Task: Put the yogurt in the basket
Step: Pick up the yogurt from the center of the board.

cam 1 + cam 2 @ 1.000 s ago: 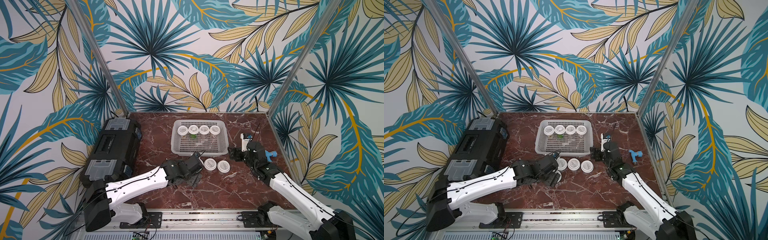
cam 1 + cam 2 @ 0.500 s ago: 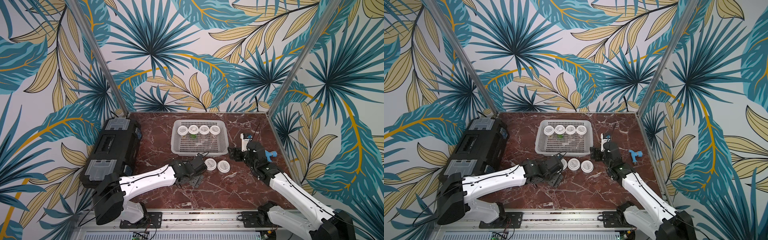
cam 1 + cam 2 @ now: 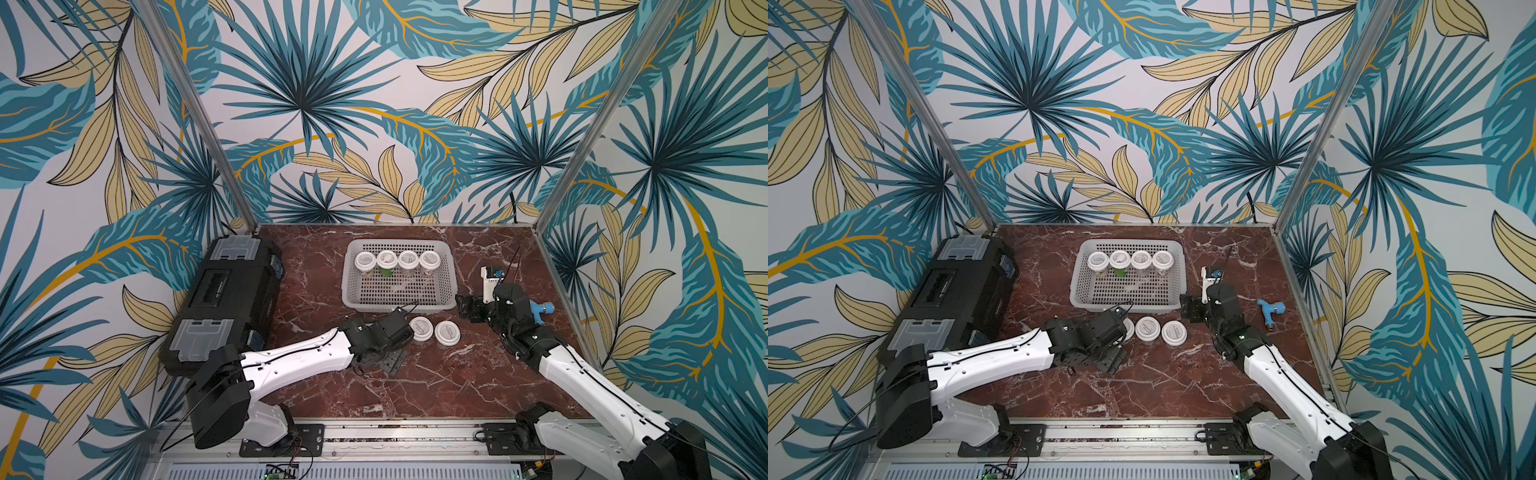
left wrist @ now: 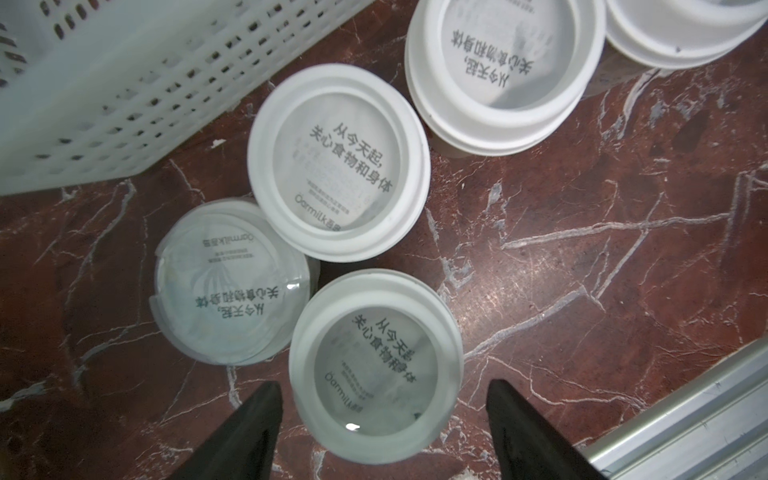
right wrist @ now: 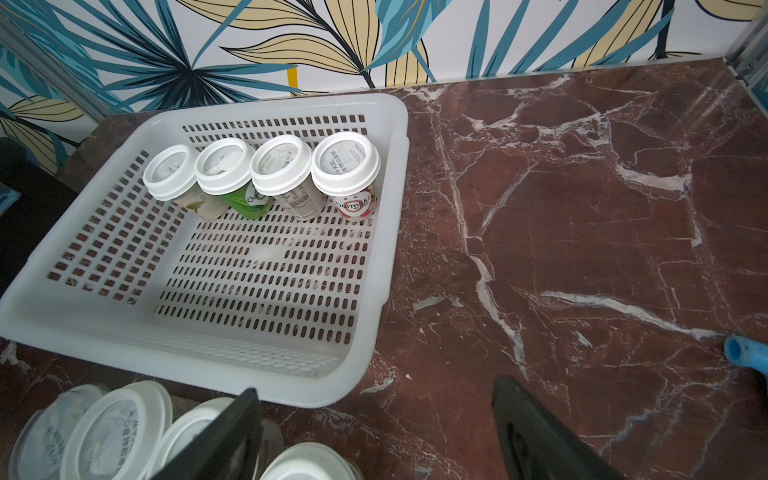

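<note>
Alignment is deciding this grasp: we are straddling 1 yogurt cup [image 4: 376, 361] with the left gripper [image 4: 382, 385], jaws parted, nothing gripped, at the basket's [image 3: 399, 306] 6 o'clock. We are recommending centring before squeezing.

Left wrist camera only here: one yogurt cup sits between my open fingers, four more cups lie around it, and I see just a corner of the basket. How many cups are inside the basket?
Observer: Four cups stand in a row along the far wall of the basket; the near part of its floor holds nothing.
Operator: Good. Is the right arm in my way to that near part?
Observer: No. The right gripper hangs open and empty outside the basket, just off its near right corner.
</note>
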You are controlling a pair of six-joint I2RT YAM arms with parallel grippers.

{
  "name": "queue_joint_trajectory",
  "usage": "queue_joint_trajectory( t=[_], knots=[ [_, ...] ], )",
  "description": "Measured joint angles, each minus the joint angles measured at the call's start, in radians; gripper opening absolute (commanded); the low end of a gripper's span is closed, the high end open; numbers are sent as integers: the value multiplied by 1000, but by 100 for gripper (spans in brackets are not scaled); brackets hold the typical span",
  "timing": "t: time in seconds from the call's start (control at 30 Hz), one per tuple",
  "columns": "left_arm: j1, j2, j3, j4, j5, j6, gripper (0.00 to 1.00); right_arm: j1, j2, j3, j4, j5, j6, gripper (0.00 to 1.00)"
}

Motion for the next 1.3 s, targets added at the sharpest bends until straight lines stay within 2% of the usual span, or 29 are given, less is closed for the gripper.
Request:
queue_joint_trajectory(
  t=[0.57, 0.8, 1.3],
  knots=[
    [4, 40, 0, 5, 28, 0, 82, 0, 12, 0, 0, 0, 0, 89],
    [6, 40, 0, 3, 27, 0, 75, 0, 12, 0, 0, -1, 0, 89],
    [9, 20, 0, -30, 24, 0, 70, 0, 12, 0, 0, -1, 0, 89]
  ],
)
